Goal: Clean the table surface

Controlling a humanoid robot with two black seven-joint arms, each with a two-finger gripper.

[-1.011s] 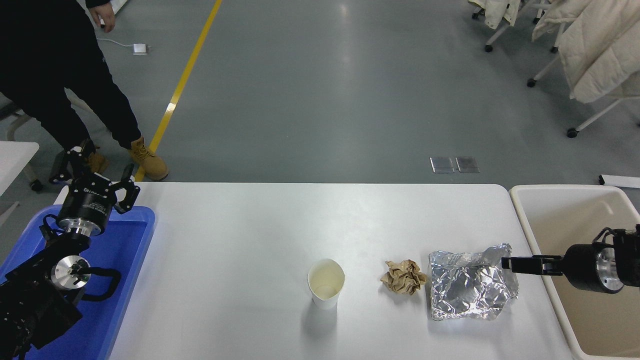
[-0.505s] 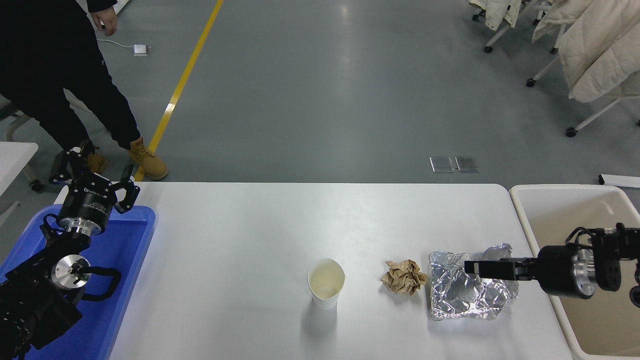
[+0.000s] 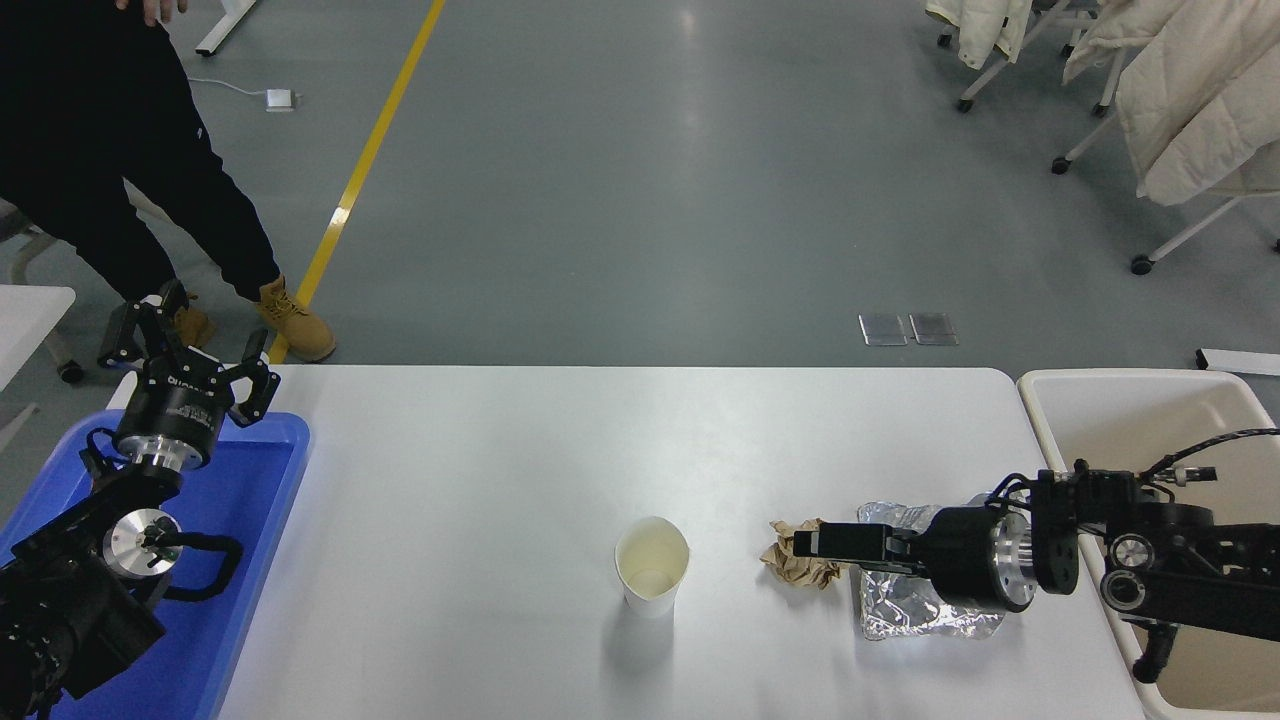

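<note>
A robot's right hand reaches from the frame's right edge across crinkled foil to a brown paper wad on the white counter, beside a paper cup at center.

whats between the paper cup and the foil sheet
In the head view, a crumpled brown paper ball lies between paper cup and foil sheet, with the right tool over it.
</note>
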